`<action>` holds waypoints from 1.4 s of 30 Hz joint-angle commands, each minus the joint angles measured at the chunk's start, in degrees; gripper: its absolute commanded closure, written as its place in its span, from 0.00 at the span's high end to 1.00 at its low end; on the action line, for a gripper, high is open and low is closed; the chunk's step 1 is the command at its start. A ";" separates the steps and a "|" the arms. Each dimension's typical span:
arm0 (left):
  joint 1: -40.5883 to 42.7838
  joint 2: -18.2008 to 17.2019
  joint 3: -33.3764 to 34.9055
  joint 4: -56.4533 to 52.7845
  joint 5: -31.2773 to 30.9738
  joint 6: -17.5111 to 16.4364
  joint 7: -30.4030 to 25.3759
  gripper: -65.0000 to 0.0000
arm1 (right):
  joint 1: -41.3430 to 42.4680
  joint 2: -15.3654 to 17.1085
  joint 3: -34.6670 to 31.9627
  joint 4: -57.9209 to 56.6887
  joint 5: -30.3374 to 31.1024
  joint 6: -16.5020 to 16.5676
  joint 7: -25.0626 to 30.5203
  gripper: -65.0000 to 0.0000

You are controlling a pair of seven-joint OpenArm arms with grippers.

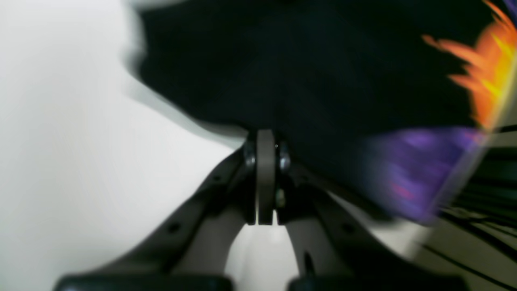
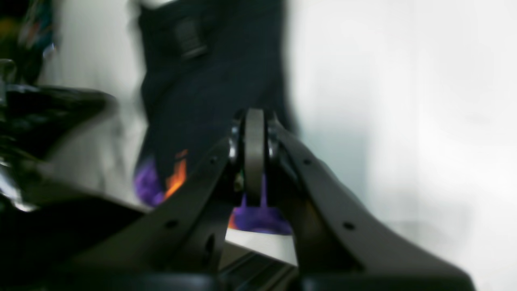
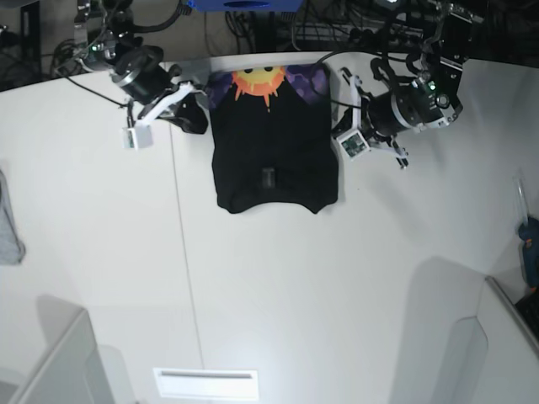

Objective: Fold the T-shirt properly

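**Shirt at the far edge, a shut, empty tool above each side**

Base view: you look down on a white tabletop (image 3: 278,286) with a seam running front to back on its left part. Dark cables and gear crowd the room behind its far edge. A grey cloth (image 3: 8,227) lies at the left edge, and a white slotted plate (image 3: 205,384) sits near the front. The shirt (image 3: 274,147) lies at the far edge between the arms, mostly black, with its orange sun (image 3: 258,82) and purple patches at the far end. The right tool (image 3: 202,105) hovers by the shirt's left side, the left tool (image 3: 337,126) by its right side.

Left wrist view: blurred. Here you see what the base view cannot: the left tool (image 1: 265,139) has its fingers pressed together above the black cloth. Orange and purple print shows at right.

Right wrist view: also blurred. The right tool (image 2: 254,117) is likewise shut above black cloth, with purple and orange below it. A small dark tag (image 2: 190,38) shows on the shirt.
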 commanded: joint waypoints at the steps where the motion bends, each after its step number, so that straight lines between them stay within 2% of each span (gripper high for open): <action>1: 1.74 -0.40 -0.78 1.09 -0.70 -0.28 -2.61 0.00 | -0.03 0.47 -1.14 1.17 0.83 1.32 1.03 0.00; 7: 9.82 -0.05 -0.43 0.47 -0.44 -0.28 -8.41 0.00 | 0.41 0.47 -5.71 0.29 0.74 1.67 0.77 0.00; 13: 9.74 -0.13 -0.43 -3.31 -0.08 -0.28 -8.50 0.00 | -0.47 0.03 -5.88 -5.42 -6.64 2.02 1.12 0.00; 21: 9.65 -0.40 -0.87 -5.94 -0.08 -0.28 -8.59 0.00 | -1.35 0.03 -5.88 -11.67 -7.08 2.02 5.43 0.00; 25: 10.00 -0.40 -1.22 -4.80 -0.52 -0.28 -8.59 0.00 | -2.75 0.03 -5.79 -9.38 -7.17 2.02 5.52 0.00; 28: 11.32 -0.48 -1.39 -1.81 -0.61 -0.28 -8.68 0.00 | -5.13 0.38 -5.44 -3.49 -7.52 2.02 5.60 0.00; 30: 13.16 -0.31 -3.77 -0.05 -0.61 -0.28 -8.76 0.00 | -6.45 0.65 -5.35 -0.68 -7.61 2.02 5.60 0.00; 34: 15.45 -0.13 -7.90 0.65 -0.61 -0.28 -8.94 0.00 | -8.03 3.90 -5.35 0.29 -7.61 2.02 7.71 0.00; 37: 17.82 -0.48 -9.22 0.39 -0.08 -0.28 -14.74 0.00 | -10.67 6.62 -5.35 0.55 -7.61 1.94 12.99 0.00; 40: 21.69 -2.51 -9.66 0.04 0.00 -0.28 -25.73 0.00 | -12.42 9.52 -5.35 0.29 -8.40 1.58 16.33 0.00; 42: 23.98 -2.95 -10.01 -0.76 0.00 -0.28 -33.56 0.00 | -13.92 10.23 -5.35 0.29 -13.23 1.58 17.12 0.00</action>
